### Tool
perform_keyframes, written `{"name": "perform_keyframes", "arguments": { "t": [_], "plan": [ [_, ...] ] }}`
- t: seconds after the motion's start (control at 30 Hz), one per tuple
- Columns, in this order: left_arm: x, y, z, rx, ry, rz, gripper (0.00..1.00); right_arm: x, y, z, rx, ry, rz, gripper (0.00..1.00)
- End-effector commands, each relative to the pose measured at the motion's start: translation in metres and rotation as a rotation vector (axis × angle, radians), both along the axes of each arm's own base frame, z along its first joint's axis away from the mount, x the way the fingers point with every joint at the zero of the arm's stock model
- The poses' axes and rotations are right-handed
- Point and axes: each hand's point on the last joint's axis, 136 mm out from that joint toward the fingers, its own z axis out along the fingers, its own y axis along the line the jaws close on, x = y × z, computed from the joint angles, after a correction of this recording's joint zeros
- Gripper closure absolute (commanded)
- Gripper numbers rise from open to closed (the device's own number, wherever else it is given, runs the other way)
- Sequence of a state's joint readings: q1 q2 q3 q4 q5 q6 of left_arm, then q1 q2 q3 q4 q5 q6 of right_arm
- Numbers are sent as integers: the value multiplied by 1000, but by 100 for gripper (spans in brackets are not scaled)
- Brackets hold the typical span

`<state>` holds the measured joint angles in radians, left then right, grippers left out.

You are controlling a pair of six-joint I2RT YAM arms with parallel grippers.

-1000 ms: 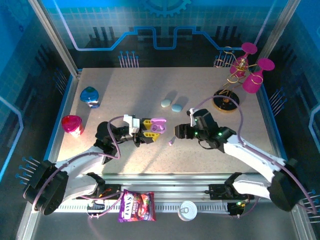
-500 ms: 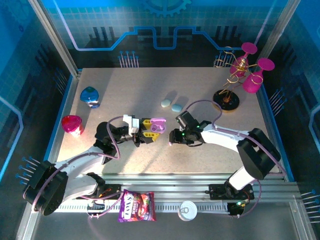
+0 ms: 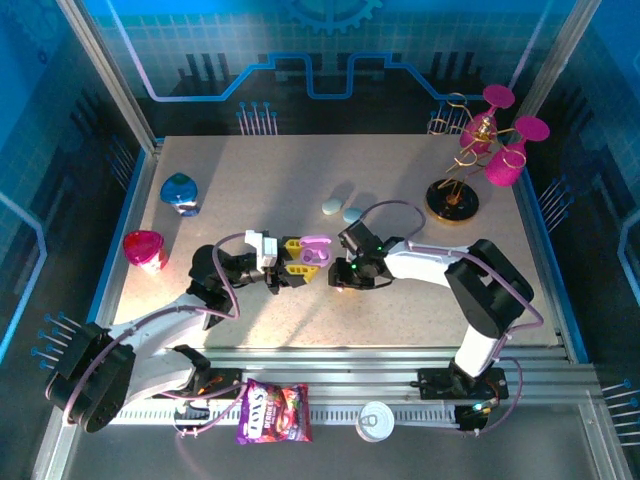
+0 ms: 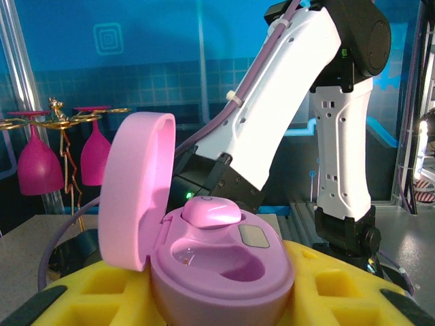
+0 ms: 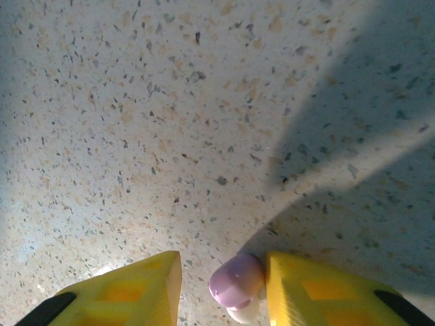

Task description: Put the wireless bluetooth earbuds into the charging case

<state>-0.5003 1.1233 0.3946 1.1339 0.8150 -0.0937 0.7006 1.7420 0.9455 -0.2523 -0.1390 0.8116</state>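
Observation:
My left gripper [image 3: 300, 262] is shut on the open purple charging case [image 3: 317, 250], holding it left of the table's centre. In the left wrist view the case [image 4: 224, 285] sits between my yellow fingers [image 4: 340, 285], its lid [image 4: 136, 190] is up, one purple earbud [image 4: 212, 212] is seated in the far well and the near well is bare. My right gripper [image 3: 343, 283] is down at the table just right of the case. In the right wrist view a purple earbud [image 5: 236, 282] lies between its fingertips [image 5: 221, 266], touching the right finger, with a gap to the left one.
Two small pebble cases, light blue [image 3: 353, 214] and pale [image 3: 331, 207], lie behind the right gripper. A gold rack with pink glasses [image 3: 455, 200] stands back right. A blue object [image 3: 180, 193] and a pink cup [image 3: 145, 250] are at the left. A snack bag [image 3: 272, 412] and a can [image 3: 377, 420] lie on the front rail.
The right arm has swung left and lowered onto the loose purple earbud, and its jaws have narrowed around it. The left gripper and case have stayed put.

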Motion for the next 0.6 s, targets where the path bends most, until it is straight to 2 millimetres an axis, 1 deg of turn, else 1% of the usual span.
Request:
{"name": "perform_keyframes", "arguments": {
  "t": [0.0, 0.17, 0.27, 0.43, 0.57],
  "plan": [
    [-4, 4, 5, -16, -53, 18, 67, 1, 15, 4, 31, 3, 38, 66],
    [-4, 4, 5, -17, -55, 20, 67, 1, 20, 1, 11, 11, 74, 69],
    [-4, 5, 5, -18, -55, 22, 67, 1, 17, -2, -28, 14, 89, 70],
    [-3, 6, 8, -27, -62, 38, 67, 0, 7, 4, -170, -56, 150, 69],
    [1, 13, 16, -54, -70, 93, 68, -3, 5, 11, -270, -124, 233, 69]
  ]
}}
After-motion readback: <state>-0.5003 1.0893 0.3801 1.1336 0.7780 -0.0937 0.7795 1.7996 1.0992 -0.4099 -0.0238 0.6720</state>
